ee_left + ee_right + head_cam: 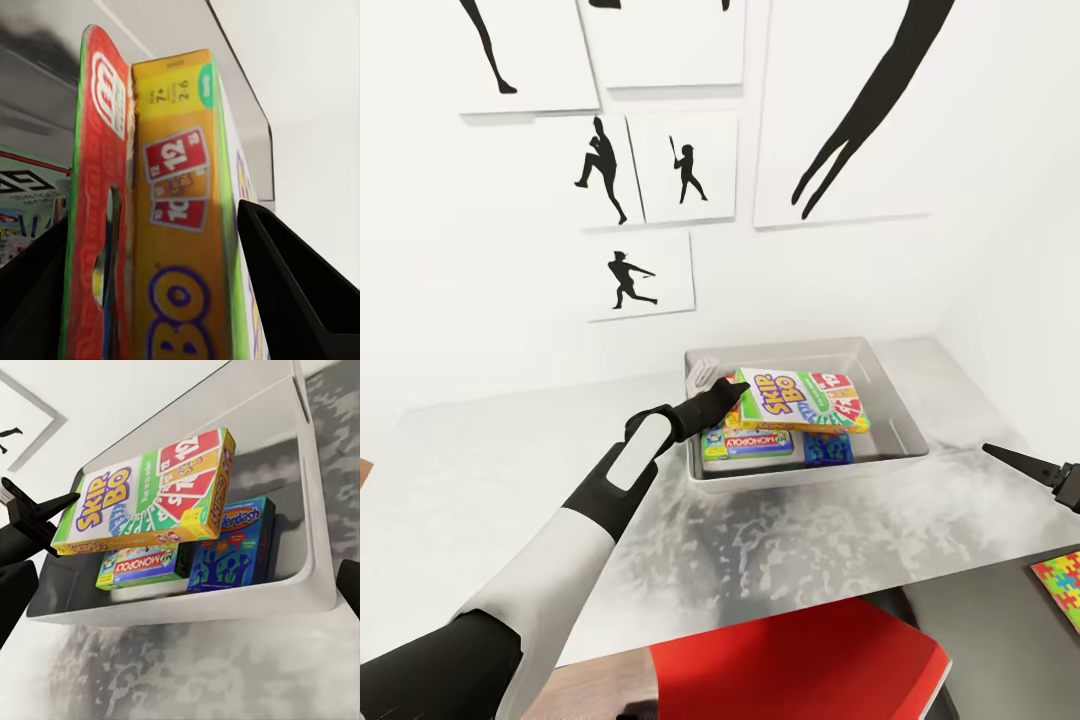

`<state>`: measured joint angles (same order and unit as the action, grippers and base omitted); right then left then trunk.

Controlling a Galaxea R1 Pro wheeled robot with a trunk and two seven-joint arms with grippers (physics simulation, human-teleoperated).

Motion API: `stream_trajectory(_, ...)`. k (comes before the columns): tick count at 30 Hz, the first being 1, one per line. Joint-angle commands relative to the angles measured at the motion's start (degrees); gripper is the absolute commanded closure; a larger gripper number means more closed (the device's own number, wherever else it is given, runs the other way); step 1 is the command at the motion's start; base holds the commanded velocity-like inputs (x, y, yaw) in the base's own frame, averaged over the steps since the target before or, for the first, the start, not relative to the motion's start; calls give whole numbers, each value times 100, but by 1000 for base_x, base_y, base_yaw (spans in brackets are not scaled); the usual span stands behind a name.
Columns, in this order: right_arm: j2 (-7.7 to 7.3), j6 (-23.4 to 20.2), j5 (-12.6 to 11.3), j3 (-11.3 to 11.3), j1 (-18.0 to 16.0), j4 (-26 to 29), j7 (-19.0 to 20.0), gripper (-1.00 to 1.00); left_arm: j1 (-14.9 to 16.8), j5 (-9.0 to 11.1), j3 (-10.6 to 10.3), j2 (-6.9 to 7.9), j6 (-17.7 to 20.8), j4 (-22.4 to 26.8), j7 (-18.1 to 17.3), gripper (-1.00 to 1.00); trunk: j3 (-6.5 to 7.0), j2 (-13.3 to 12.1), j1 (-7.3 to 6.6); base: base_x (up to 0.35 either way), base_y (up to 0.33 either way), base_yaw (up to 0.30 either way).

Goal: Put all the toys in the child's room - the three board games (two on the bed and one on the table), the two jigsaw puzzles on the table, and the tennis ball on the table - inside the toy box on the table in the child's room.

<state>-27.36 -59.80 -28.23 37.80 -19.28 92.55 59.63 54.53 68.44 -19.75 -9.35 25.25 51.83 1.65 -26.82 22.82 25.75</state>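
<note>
Over the toy box (pixel 900 425), the left gripper (pixel 732 392) clamps one end of the Skip-Bo board game (pixel 800 400), held above the Monopoly box (pixel 748 446) and blue game (pixel 232 544). Right gripper's (pixel 1025 462) state: open and empty.

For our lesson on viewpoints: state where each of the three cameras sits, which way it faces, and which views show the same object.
Head view: from the robot's head, down over the table and toy box; the left arm and left pincer show.
Left wrist view: along the left pincer's fingers, shut on the Skip-Bo box.
Right wrist view: from the right arm, across the toy box rim at the stacked games.
Shared: all three views show the Skip-Bo box.
</note>
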Motion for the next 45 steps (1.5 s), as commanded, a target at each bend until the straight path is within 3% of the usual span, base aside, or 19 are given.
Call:
stream_trajectory(1, 3, -20, 19, 7, -5, 0, 31, -100, 4, 42, -1, 1, 14, 3, 20, 100, -10, 10, 3, 0, 0, 0)
stream_trajectory(14, 18, -20, 19, 4, -5, 0, 35, -100, 45, 21, -8, 3, 1, -3, -2, 100, -49, 10, 3, 0, 0, 0)
stream_trajectory(45, 23, -20, 19, -34, -5, 0, 47, -100, 337, -2, -23, -21, 9, 10, -14, 100, -326, 10, 3, 0, 0, 0)
